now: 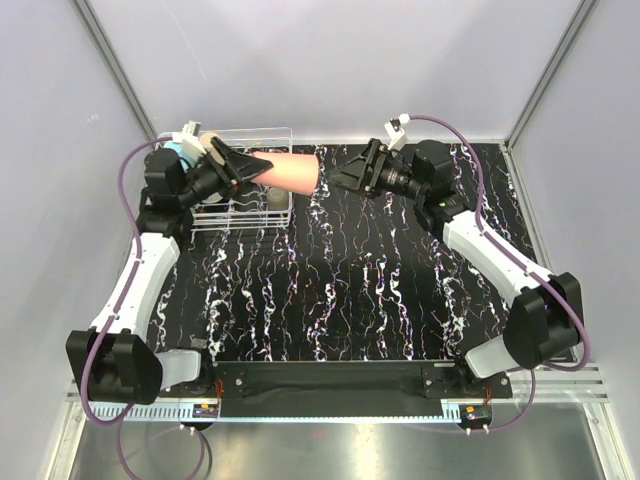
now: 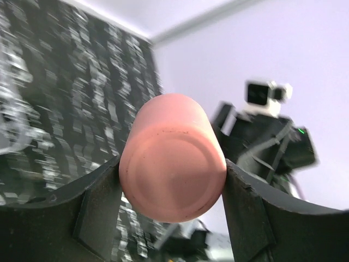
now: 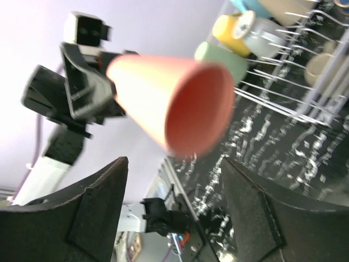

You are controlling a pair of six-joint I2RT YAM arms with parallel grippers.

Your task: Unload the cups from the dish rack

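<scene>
Pink tumbler noted pinched at base by L gripper and held level just right of dish rack, mouth presented to R gripper, jaws spread & not touching, farther right of rack – judged positioned for handover

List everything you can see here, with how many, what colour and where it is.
pink tumbler: one, pink, held sideways in the air right of the rack.
dish rack: one, white wire, far left of the table.
yellow mug: one, yellow, in the rack.
green tumbler: one, pale green, in the rack beside it.
pale blue mug: one, pale blue, in the rack.
cyan cup, tan cup: one each, rack's far left corner.
table: one, black with white veining.
left pincer: one, black, shut on the pink tumbler's base.
right pincer: one, black, open, facing the tumbler's mouth.
</scene>
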